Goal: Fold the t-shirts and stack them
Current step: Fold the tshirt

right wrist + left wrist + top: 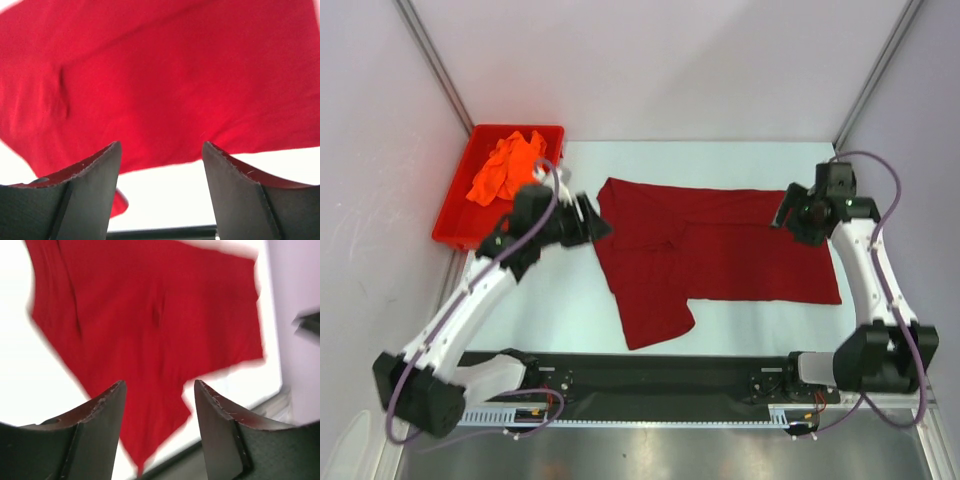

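The dark red t-shirt (720, 252) lies spread on the white table, partly folded, with a sleeve flap reaching toward the near edge. The orange t-shirt (508, 165) sits crumpled in the red bin (455, 215) at the far left. My left gripper (595, 222) hovers at the red shirt's left edge, open with nothing between its fingers; its wrist view looks down on the same dark red t-shirt (150, 325). My right gripper (782, 212) hangs over the shirt's right end, also open and empty, the red cloth (165, 85) below it.
The white table (560, 300) ends in a black rail along the near edge. Grey walls and slanted metal posts close in the back and sides. The red bin stands against the left wall.
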You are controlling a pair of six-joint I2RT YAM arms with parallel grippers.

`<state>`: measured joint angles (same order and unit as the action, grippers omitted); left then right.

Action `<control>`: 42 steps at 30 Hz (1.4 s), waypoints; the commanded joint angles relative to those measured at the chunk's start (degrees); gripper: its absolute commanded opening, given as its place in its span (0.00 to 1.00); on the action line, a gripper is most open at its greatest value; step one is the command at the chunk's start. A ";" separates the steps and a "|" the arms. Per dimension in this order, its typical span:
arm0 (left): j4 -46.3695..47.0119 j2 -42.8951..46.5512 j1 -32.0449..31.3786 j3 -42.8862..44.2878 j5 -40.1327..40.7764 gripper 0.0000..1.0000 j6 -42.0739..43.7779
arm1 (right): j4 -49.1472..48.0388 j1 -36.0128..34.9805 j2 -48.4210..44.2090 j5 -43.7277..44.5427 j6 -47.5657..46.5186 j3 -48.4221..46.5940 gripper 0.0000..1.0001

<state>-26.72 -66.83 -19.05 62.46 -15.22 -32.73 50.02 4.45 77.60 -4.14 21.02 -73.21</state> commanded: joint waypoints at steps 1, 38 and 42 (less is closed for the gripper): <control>-9.03 8.60 -6.69 -12.31 7.04 0.61 -4.41 | 1.75 -3.73 -8.15 -3.85 3.15 4.47 0.70; 6.24 -1.55 -40.01 -33.10 14.08 0.43 -37.49 | 6.32 -17.72 -17.13 -0.08 0.25 7.91 0.69; 6.77 -3.22 -40.01 -33.54 13.91 0.41 -38.10 | 7.28 -17.72 -17.40 0.71 -0.10 7.64 0.69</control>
<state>-20.97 -69.06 -58.70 27.92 -1.76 -69.63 56.34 -13.02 61.63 -4.82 21.96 -65.25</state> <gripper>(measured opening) 0.422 0.689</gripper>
